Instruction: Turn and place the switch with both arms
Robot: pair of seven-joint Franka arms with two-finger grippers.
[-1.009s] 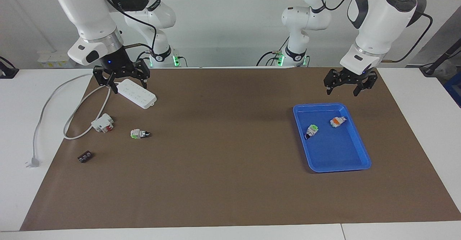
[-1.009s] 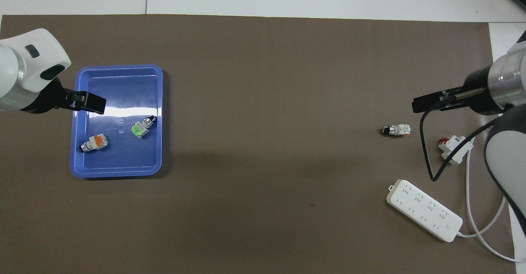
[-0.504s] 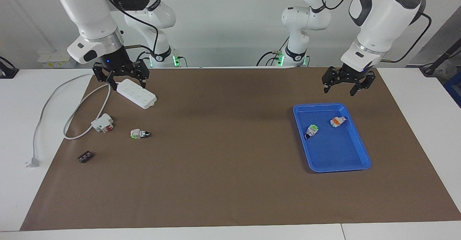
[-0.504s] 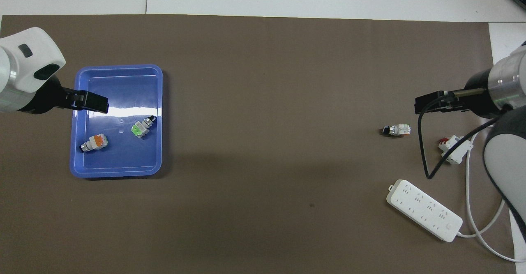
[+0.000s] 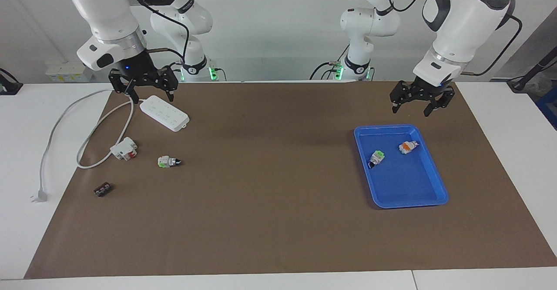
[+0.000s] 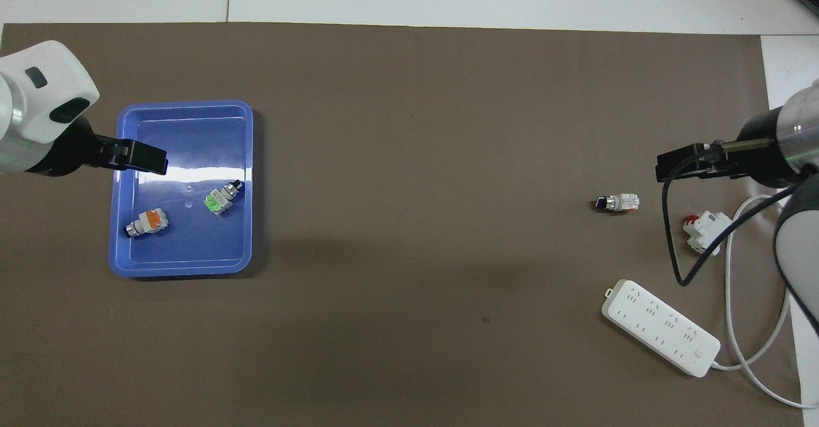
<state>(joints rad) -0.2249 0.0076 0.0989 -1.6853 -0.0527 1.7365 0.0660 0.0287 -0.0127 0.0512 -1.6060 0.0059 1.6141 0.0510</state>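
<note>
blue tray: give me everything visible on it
The blue tray is a shallow rectangular bin of glossy plastic with rounded corners and a raised rim, flat on the brown mat at the left arm's end of the table. Two switches lie apart on its floor: one with a green end block, one with an orange end block nearer the robots. Nothing else touches it.

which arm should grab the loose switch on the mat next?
Right. The small white switch with black knob tip lies on the brown mat at the right arm's end. The open right gripper hangs over the mat near it; the open left gripper hangs by the blue plastic tray.
</note>
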